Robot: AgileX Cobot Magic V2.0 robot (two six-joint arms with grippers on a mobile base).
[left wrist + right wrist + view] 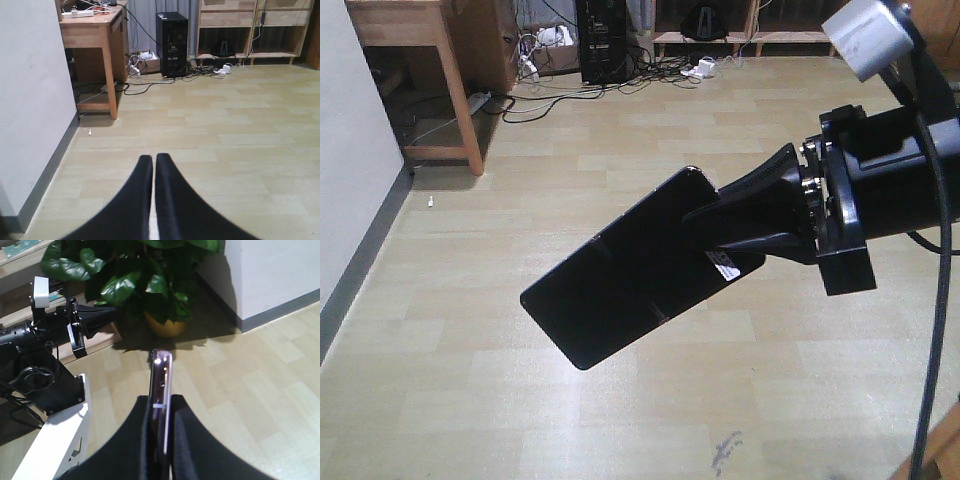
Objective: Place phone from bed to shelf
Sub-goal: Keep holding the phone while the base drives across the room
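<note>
Pinched edge-on between the black fingers of the right gripper (161,402), the thin glossy black smartphone (162,371) juts straight out along the claw's axis. Far across the floor (225,125) stands the pale plank-wood shelf (225,19). The left gripper (153,162) is closed and empty.

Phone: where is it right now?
In the front view, the phone hangs mid-air over the floor, clamped at one end by the right gripper, which enters from the right.
</note>
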